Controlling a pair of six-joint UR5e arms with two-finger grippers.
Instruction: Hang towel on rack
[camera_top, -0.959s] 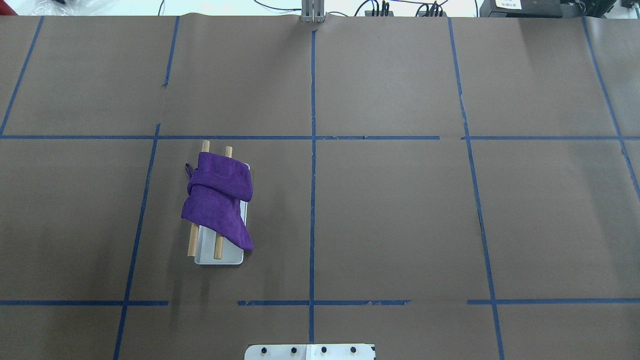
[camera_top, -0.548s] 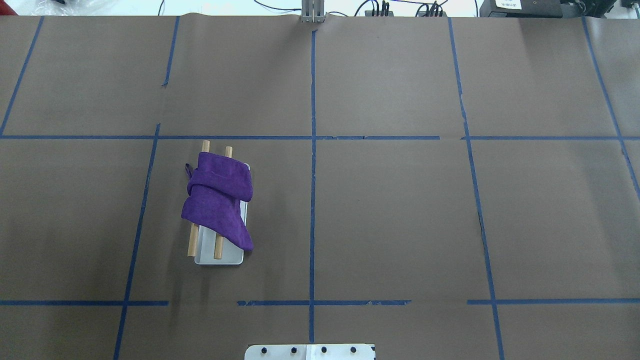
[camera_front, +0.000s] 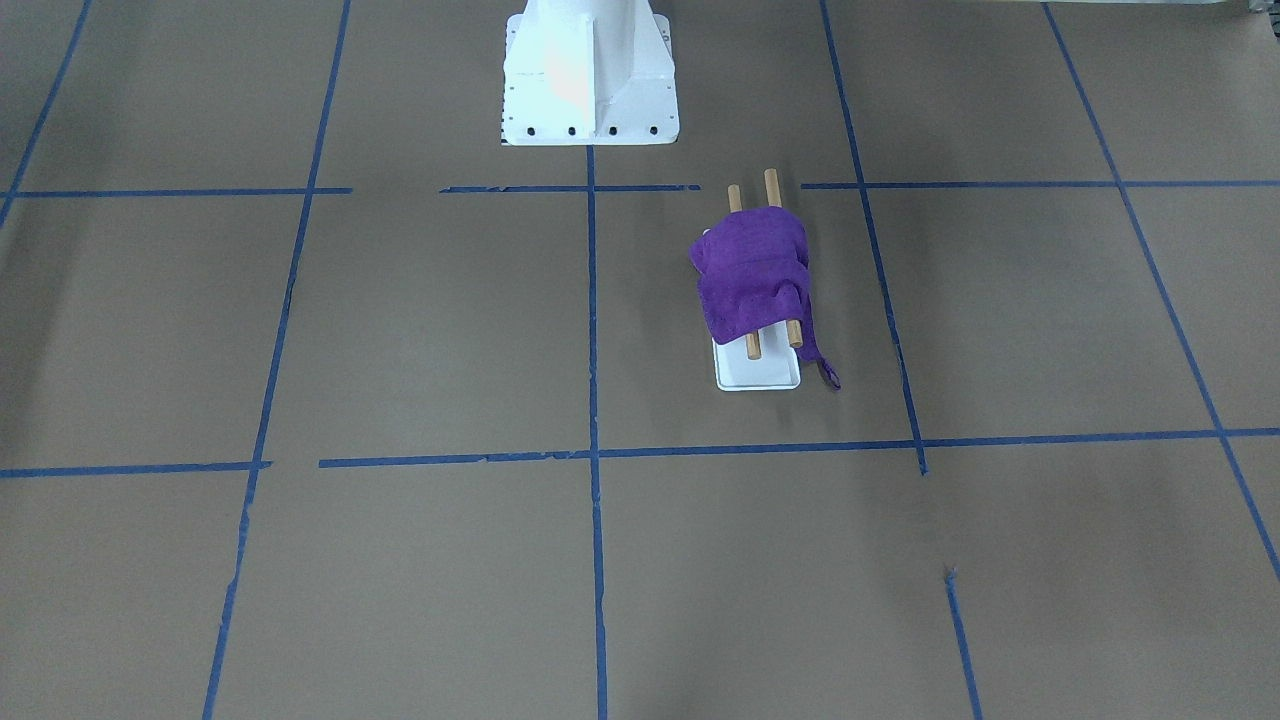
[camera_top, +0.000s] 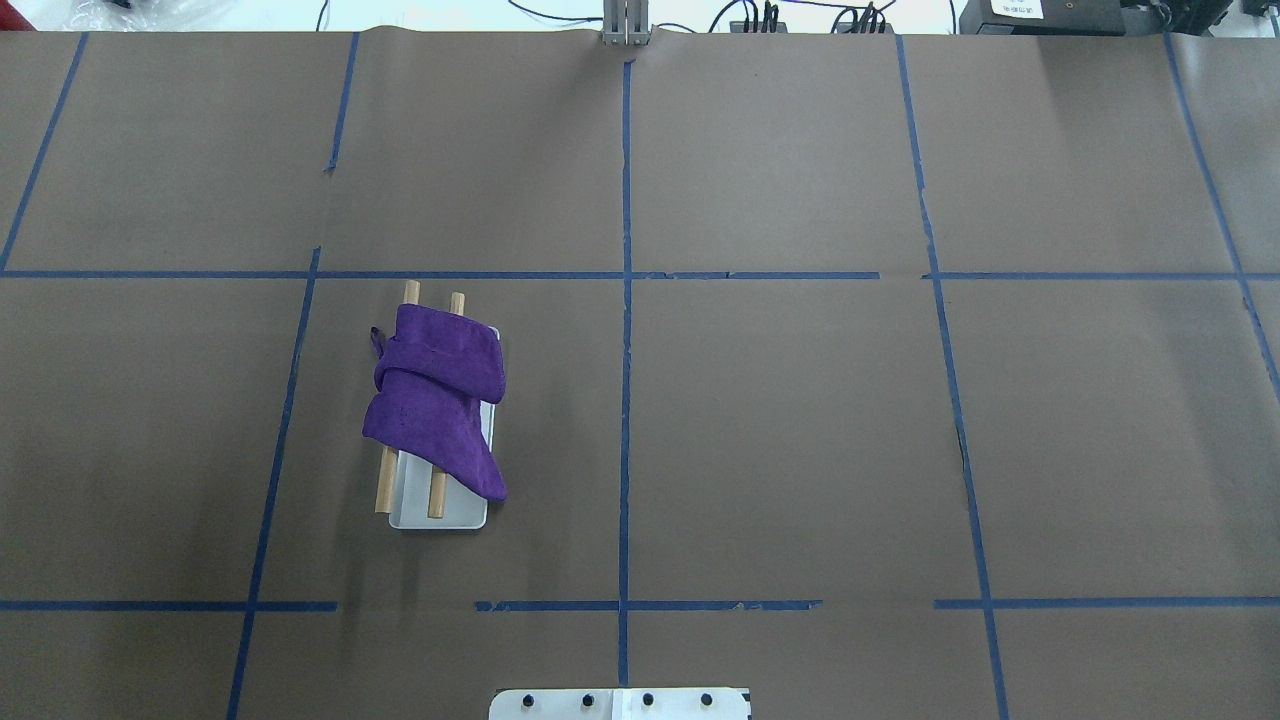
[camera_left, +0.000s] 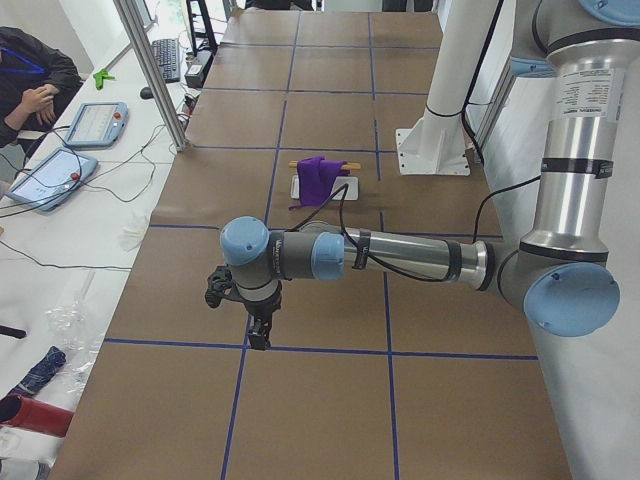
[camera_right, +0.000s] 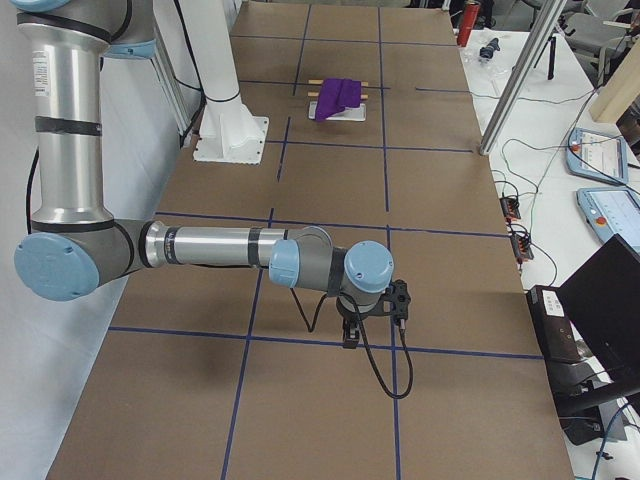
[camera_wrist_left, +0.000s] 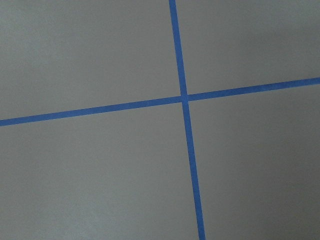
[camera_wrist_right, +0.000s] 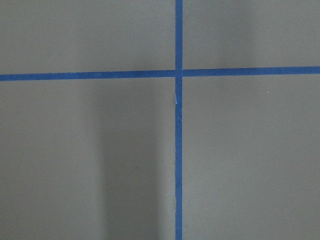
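Purple cloth towel (camera_top: 437, 410) lay draped over both brown wooden dowel rods (camera_top: 436, 495) of the white-based rack (camera_top: 462, 510), so hanging seemed finished. The left hand (camera_left: 258, 335) and right hand (camera_right: 350, 337) hung well away, likely parked; their opening could not be told.

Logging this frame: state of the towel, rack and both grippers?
Purple cloth towel: bunched, draped over both rods.
White-based rack with two wooden dowel rods: upright on the table, carrying the towel.
Left gripper: away from the rack, above the table; open or shut unclear.
Right gripper: away from the rack, above the table; open or shut unclear.
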